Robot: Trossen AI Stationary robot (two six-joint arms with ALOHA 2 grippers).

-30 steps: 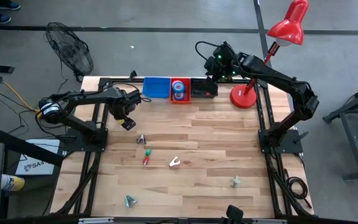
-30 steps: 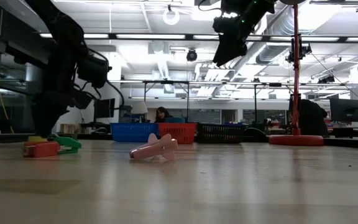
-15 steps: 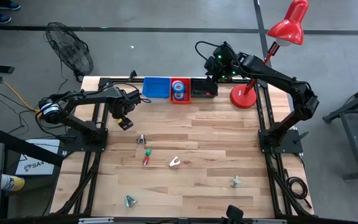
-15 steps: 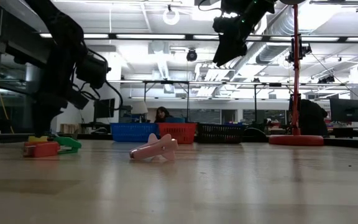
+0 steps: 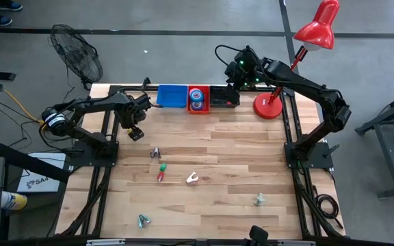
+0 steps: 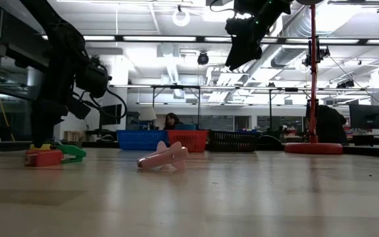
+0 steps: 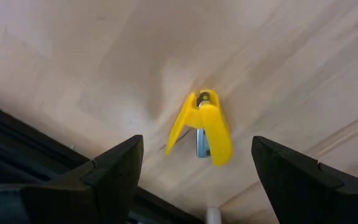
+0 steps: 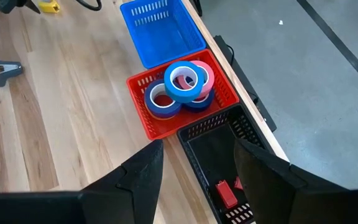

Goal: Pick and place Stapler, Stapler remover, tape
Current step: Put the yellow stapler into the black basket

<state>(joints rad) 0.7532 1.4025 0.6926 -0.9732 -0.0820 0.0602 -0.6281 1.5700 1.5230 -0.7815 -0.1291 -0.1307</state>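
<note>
Tape (image 8: 183,79): blue/pink rolls, hollow centres

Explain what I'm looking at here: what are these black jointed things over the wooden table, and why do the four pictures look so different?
They are two robot arms, each ending in a two-fingered tool. One picture looks straight down on the table, one looks across it from table height, and two come from cameras on the arms' wrists.

The left tool hangs open over a small yellow stapler remover lying on the wood; it holds nothing. The right tool hovers open and empty at the far edge, above three baskets in a row: a blue basket, a red basket holding blue and pink tape rolls, and a black basket with a small red thing inside.

More small clip-like items lie scattered on the table, such as a white one. A red desk lamp stands at the far right corner.
</note>
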